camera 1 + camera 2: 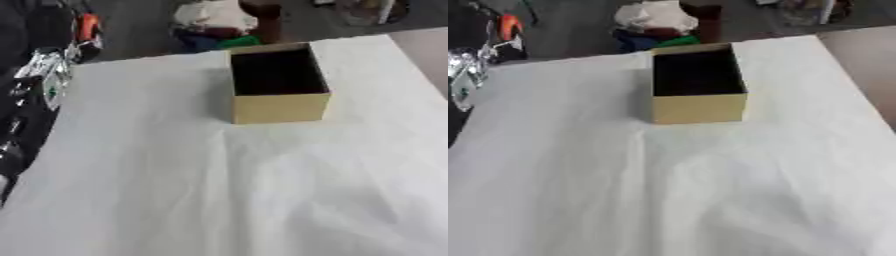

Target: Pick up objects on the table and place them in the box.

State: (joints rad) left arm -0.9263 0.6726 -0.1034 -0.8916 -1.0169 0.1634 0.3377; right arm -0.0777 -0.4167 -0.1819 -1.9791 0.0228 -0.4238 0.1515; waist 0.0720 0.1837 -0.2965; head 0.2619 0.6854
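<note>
White cloth covers the table (219, 200), box (280, 107) open near the far edge, one hand partly showing, nothing visible left to pick.

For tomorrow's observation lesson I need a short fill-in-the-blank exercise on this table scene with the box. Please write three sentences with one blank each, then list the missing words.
1. The box on the white table cover is open at the ____.
2. The outside of the box is tan, while its inside looks ____.
3. The number of robot hands showing in the pictures is ____.

Missing words: top; dark; one
</note>
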